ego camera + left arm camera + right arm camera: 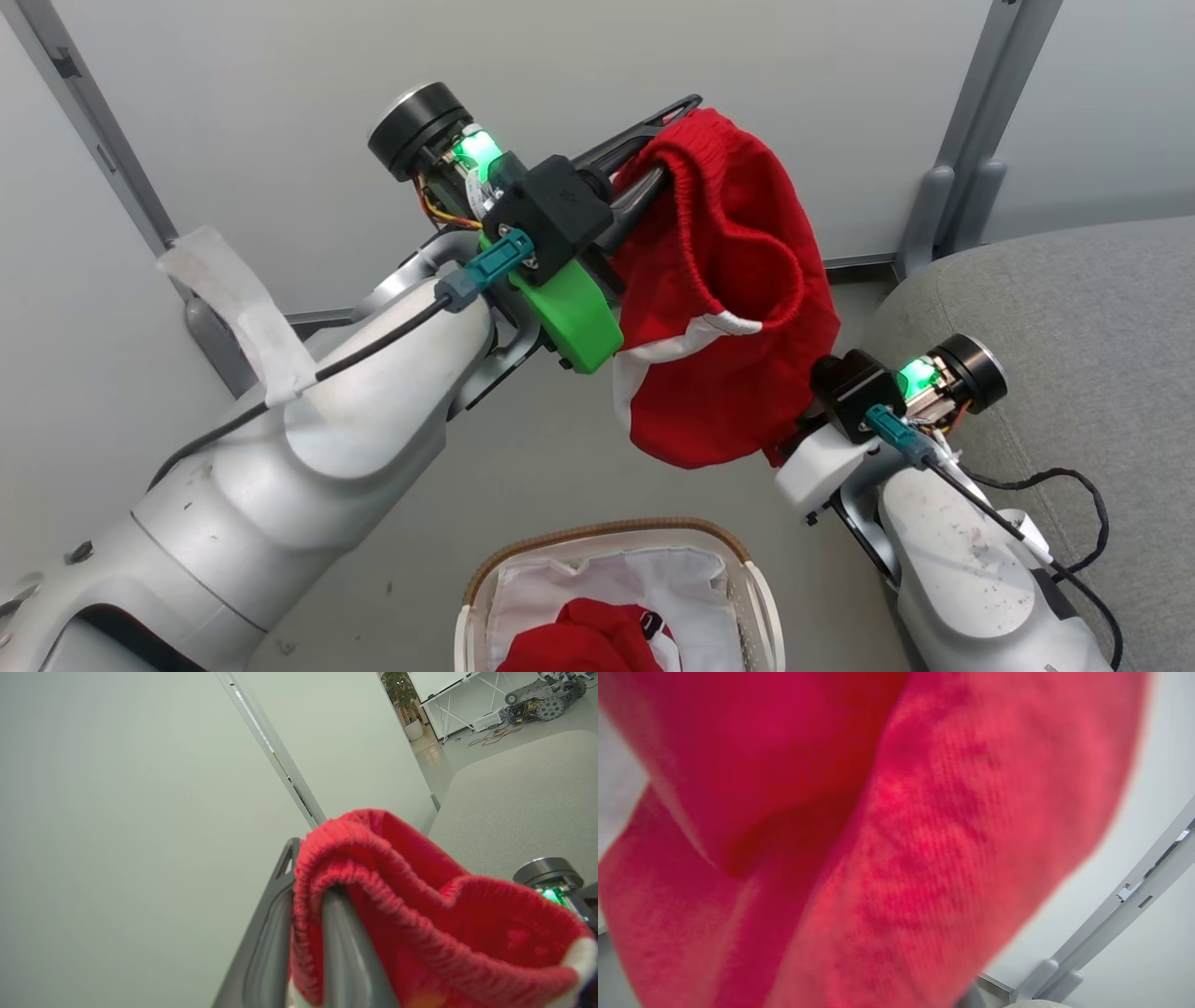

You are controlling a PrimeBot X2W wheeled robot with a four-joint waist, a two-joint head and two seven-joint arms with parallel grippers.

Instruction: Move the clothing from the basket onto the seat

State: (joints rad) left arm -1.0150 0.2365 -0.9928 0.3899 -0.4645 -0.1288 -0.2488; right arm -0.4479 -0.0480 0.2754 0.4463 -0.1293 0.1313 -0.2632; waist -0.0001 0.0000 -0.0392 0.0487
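Red shorts (738, 373) with a ribbed waist and white trim hang in the air above the floor. My left gripper (672, 140) is raised and shut on the waistband; in the left wrist view the ribbed band (373, 858) is pinched between the two dark fingers (271, 933). My right gripper (803, 425) reaches into the shorts' lower part, and the cloth hides its fingers. Red fabric (896, 858) covers the right wrist view. A second red garment (579, 639) lies in the basket (485, 569) below. The grey seat (1074, 308) is at the right.
A white cloth liner (653, 579) lines the basket. Pale wall panels with grey posts (971, 140) stand behind the arms. A black cable (1074, 485) loops over the seat's edge by my right forearm. Beyond the seat, a plant (402, 690) and a white table (467, 695) stand far off.
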